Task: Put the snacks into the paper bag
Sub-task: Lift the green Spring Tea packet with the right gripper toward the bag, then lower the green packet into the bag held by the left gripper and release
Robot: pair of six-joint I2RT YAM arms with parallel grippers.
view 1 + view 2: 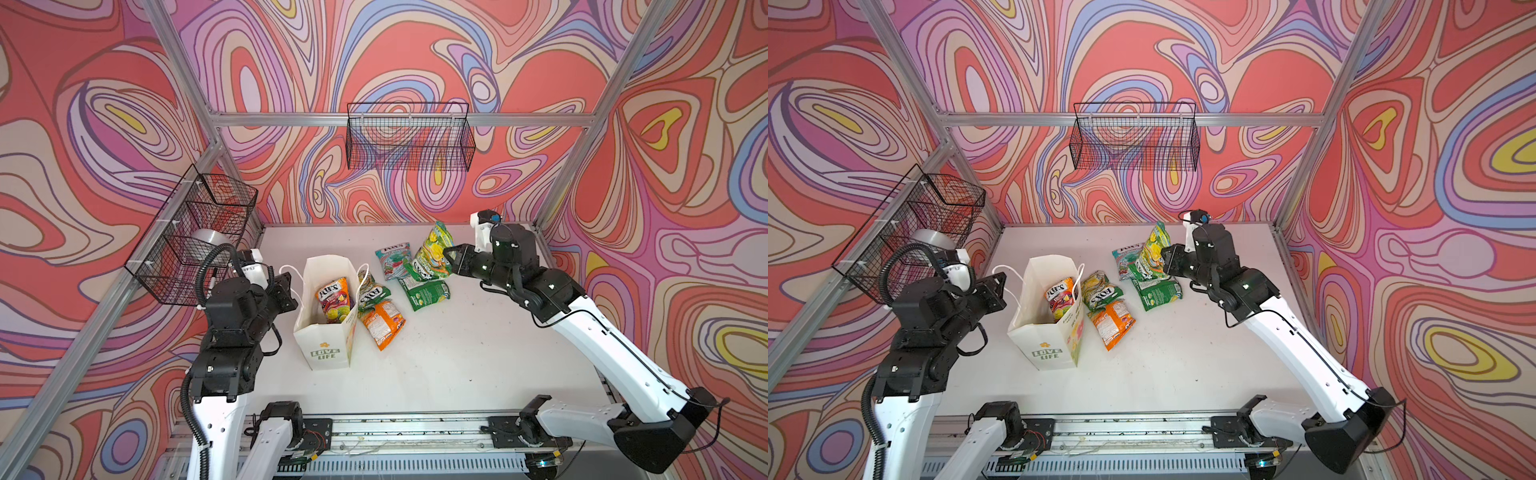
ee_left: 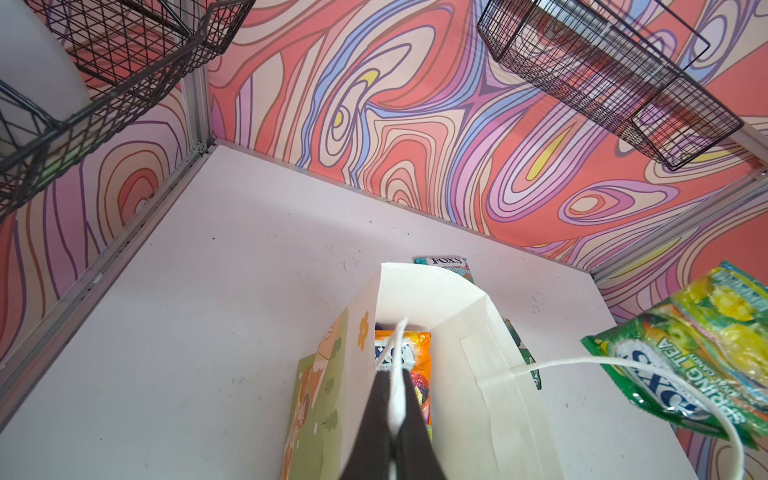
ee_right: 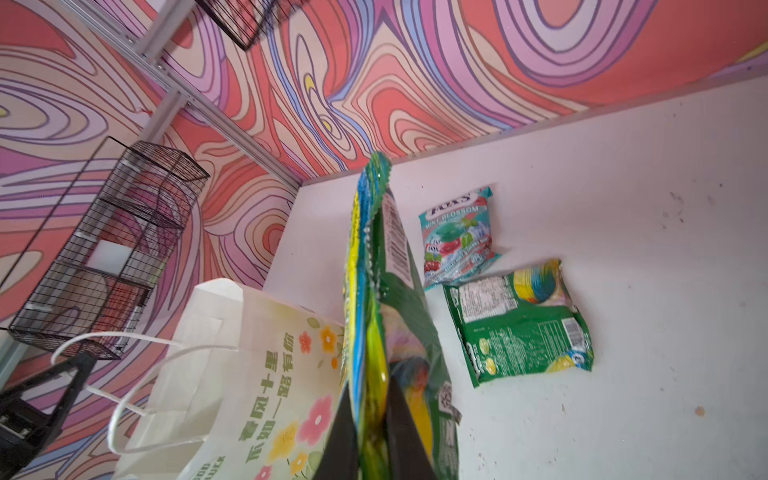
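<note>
The white paper bag (image 1: pixel 324 353) (image 1: pixel 1044 351) stands upright and open, with an orange-purple snack packet (image 1: pixel 332 299) inside. My left gripper (image 1: pixel 293 286) (image 2: pixel 395 378) is shut on the bag's near cord handle (image 2: pixel 399 353). My right gripper (image 1: pixel 446 253) (image 3: pixel 370 386) is shut on a yellow-green packet (image 1: pixel 436 245) (image 3: pixel 365 291), lifted right of the bag. No other packet is gripped with it. On the table lie teal-red (image 1: pixel 392 262), green (image 1: pixel 428 295), orange (image 1: pixel 382 322) and yellow-green (image 1: pixel 372 293) packets, the last touching the bag.
A black wire basket (image 1: pixel 409 137) hangs on the back wall. Another basket (image 1: pixel 195 232), holding a silver object, hangs on the left wall just behind my left arm. Aluminium frame posts stand at the table's back corners. The bag's far handle (image 2: pixel 665 374) loops out loose.
</note>
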